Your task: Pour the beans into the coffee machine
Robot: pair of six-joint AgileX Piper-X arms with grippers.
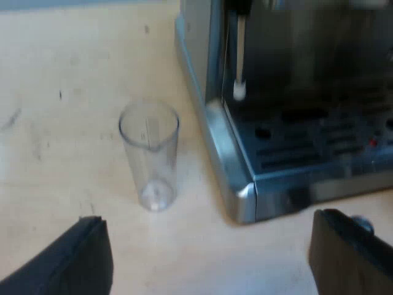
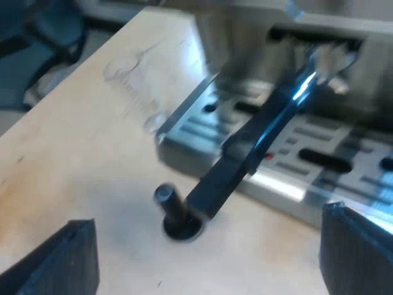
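Note:
A clear measuring glass (image 1: 149, 153) stands upright on the wooden table beside the espresso machine's (image 1: 295, 123) corner, and it looks empty. My left gripper (image 1: 209, 258) hangs open just short of the glass and that corner, with nothing between its fingers. In the right wrist view the same glass (image 2: 132, 92) shows faintly beyond the drip tray (image 2: 331, 166). My right gripper (image 2: 209, 258) is open over the table before the machine's front, holding nothing.
The holder's dark handle (image 2: 258, 141) juts out from the machine's front over the drip tray. A black-knobbed tamper (image 2: 175, 215) stands on the table under the handle's end. A steam wand with a white tip (image 1: 239, 91) hangs at the machine's side.

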